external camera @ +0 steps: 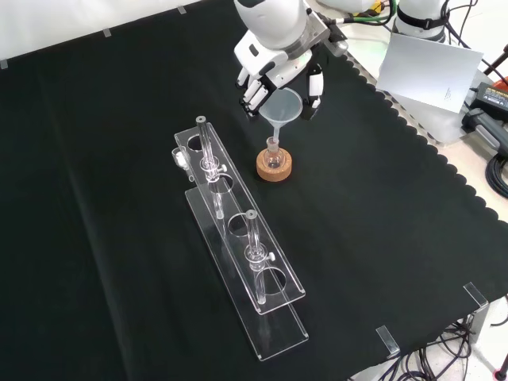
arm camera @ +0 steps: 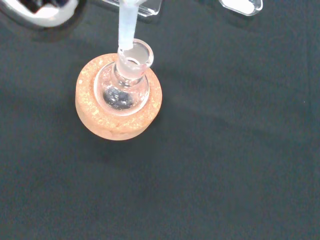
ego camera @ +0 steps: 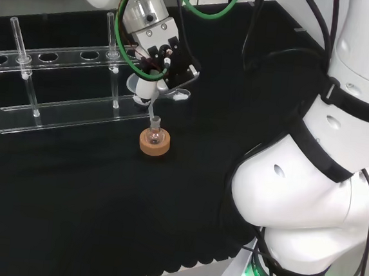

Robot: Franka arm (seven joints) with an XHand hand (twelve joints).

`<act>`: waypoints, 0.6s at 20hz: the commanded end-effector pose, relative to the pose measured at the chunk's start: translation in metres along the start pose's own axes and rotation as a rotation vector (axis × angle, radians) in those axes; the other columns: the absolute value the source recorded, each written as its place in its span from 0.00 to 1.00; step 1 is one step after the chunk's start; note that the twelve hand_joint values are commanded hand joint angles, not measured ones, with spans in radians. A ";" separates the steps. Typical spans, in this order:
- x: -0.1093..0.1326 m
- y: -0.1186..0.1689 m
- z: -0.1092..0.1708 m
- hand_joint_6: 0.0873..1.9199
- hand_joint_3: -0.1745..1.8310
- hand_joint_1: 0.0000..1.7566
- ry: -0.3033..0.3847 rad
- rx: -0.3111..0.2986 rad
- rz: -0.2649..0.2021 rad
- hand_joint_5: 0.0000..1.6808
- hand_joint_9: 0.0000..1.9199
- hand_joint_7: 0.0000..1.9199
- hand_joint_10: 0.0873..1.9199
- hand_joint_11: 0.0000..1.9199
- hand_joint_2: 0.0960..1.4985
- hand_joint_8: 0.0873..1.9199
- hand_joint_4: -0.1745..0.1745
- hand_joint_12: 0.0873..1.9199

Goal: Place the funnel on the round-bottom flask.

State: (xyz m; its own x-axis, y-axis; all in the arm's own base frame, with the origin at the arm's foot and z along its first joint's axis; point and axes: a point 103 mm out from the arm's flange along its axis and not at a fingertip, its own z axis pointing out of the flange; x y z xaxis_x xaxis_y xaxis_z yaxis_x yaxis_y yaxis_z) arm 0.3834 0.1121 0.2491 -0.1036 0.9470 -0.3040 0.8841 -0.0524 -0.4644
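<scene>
Rack (external camera: 238, 246) of clear plastic lies beside your flask (external camera: 274, 158), left of it in the front view, two glass tubes upright in its holes. Your hand (external camera: 270, 71) has its fingers curled round the funnel (external camera: 282, 107). The wrist view gives you the stem tip at the flask's rim; the flask sits round and clear in a cork ring (arm camera: 119, 107).

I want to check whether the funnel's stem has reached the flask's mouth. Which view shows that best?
The wrist view: the funnel stem's tip sits at the rim of the round-bottom flask, seen close. The front view shows the funnel's cone above the flask, the stem tiny. In the head view the robot hand hides most of the funnel.
</scene>
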 end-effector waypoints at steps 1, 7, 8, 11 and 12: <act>-0.004 0.010 0.014 0.39 0.37 0.47 0.010 0.027 0.016 0.32 0.50 0.34 0.25 0.33 0.41 0.39 0.31 0.63; -0.006 0.011 0.013 0.39 0.37 0.47 0.018 0.028 0.015 0.32 0.50 0.34 0.25 0.33 0.41 0.39 0.31 0.63; -0.007 0.011 0.013 0.39 0.37 0.47 0.021 0.029 0.014 0.32 0.50 0.34 0.25 0.33 0.41 0.39 0.31 0.63; -0.009 0.012 0.014 0.39 0.37 0.47 0.021 0.033 0.014 0.32 0.50 0.34 0.25 0.33 0.41 0.39 0.31 0.63; -0.009 0.012 0.014 0.39 0.37 0.47 0.021 0.033 0.014 0.32 0.50 0.34 0.25 0.33 0.41 0.39 0.31 0.63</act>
State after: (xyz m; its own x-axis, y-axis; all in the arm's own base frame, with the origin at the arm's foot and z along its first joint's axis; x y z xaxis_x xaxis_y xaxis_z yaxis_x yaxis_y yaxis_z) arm 0.3879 0.0995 0.2369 -0.0784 0.9513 -0.2980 0.8724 -0.0792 -0.4824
